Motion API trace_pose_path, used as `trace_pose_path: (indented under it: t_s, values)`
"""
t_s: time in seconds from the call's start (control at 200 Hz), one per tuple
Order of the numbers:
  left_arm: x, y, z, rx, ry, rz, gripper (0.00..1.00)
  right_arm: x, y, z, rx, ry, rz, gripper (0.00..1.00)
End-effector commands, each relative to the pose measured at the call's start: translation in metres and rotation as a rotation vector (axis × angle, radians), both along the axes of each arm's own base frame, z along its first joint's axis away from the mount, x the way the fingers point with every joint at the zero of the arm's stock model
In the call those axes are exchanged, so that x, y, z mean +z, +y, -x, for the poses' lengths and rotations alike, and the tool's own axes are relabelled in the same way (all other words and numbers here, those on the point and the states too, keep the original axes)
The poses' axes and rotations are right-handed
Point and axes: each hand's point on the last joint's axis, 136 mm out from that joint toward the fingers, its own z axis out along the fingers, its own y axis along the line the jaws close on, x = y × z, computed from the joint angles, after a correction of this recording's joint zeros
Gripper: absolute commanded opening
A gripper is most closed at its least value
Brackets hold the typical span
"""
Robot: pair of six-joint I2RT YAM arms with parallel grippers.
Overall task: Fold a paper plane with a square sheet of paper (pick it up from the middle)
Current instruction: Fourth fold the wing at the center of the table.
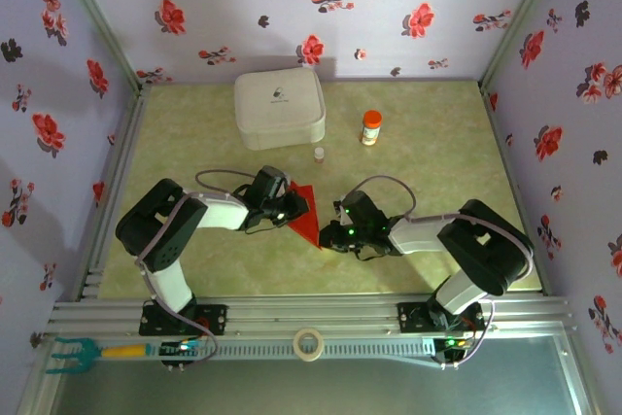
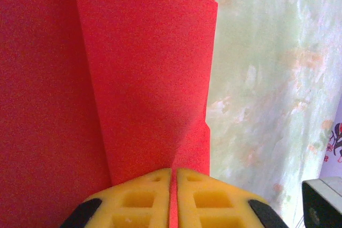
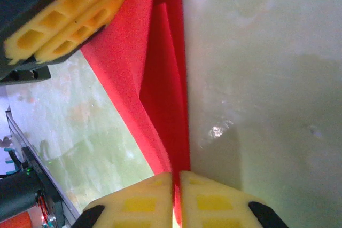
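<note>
We see our left tool (image 2: pixel 173 173) pinched shut and right tool (image 3: pixel 176 177) still part open on the folded red paper (image 1: pixel 305 216), stretched between them mid-way across the green surface (image 1: pixel 418 172).

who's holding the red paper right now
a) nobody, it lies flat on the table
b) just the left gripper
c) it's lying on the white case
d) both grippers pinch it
B: only the left gripper has its yellow fingers shut on an edge of the folded paper.
</note>
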Motion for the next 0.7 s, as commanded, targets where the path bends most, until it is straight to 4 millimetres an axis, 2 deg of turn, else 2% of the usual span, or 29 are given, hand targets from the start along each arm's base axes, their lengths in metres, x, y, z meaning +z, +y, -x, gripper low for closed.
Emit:
trace_pose_path:
  t_s: [0.0,0.185,0.27,0.35,0.695]
  values:
    - [-0.0204,0.0157,0.0116,0.018,0.06,-0.069,0.12,-0.0203,-0.0181,0.0235,0.021,0.095,0.083,0.08]
    - [-0.019,0.0152,0.0111,0.018,0.057,-0.066,0.12,-0.0233,-0.0235,0.0251,0.016,0.096,0.112,0.1]
    - [-0.02,0.0156,0.0115,0.018,0.06,-0.068,0.12,-0.0223,-0.0235,0.0252,0.016,0.095,0.109,0.05]
    - [-0.0202,0.0158,0.0118,0.018,0.062,-0.069,0.12,-0.0218,-0.0226,0.0266,0.021,0.099,0.104,0.1]
    - [-0.021,0.0166,0.0121,0.021,0.063,-0.07,0.12,-0.0255,-0.0258,0.0329,0.024,0.116,0.127,0.11]
